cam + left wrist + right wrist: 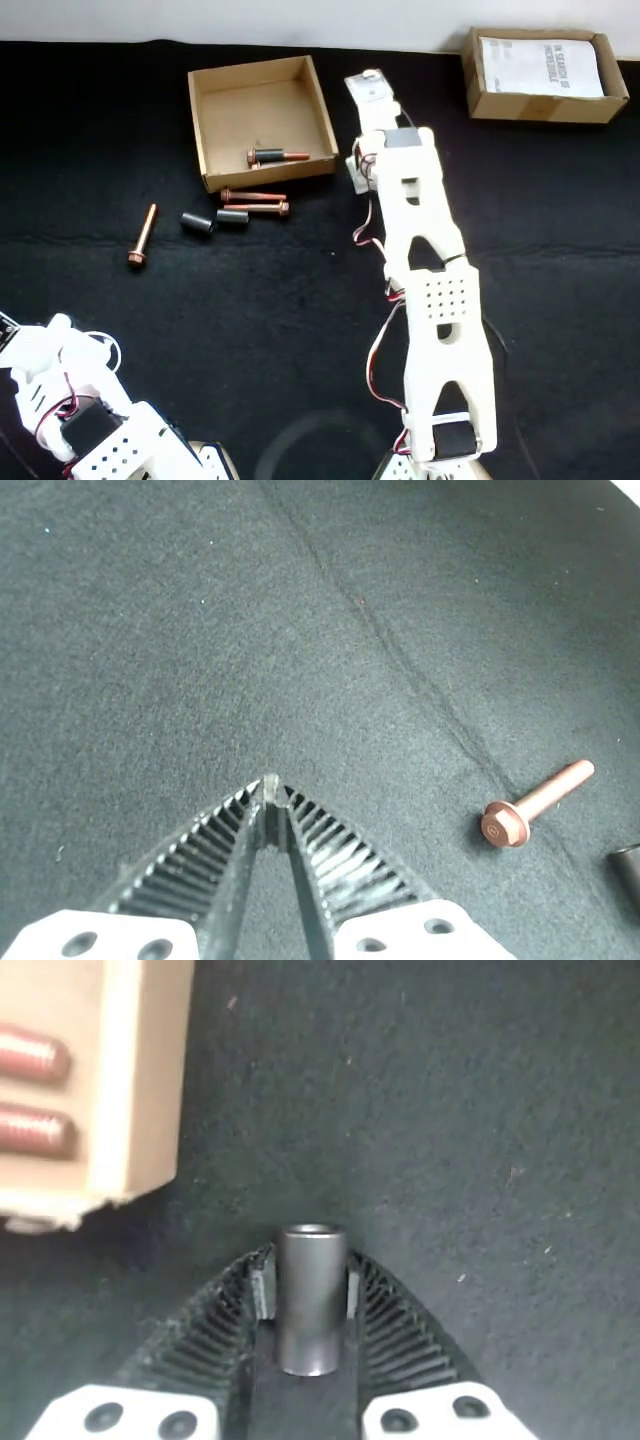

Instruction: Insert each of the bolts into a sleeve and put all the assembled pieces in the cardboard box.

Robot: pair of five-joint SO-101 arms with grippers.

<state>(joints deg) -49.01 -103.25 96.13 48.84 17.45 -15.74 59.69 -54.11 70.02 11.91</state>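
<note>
My right gripper [308,1265] is shut on a dark sleeve [311,1300], held just off the front right corner of the open cardboard box [212,130]; in the high view that gripper [357,170] sits beside the box's right wall. Two bolts, at least one of them in a sleeve [275,156], lie inside the box. Two copper bolts [255,196] lie in front of it, with two loose sleeves [197,223] beside them. A single bolt [142,235] lies farther left, and the left wrist view shows that bolt [535,805] too. My left gripper [270,792] is shut and empty, low over the cloth.
A second cardboard box [480,95] with a printed sheet in it stands at the back right. The black cloth [250,330] covers the table. My left arm [70,400] sits at the near left corner. The box corner [130,1080] is close to the held sleeve.
</note>
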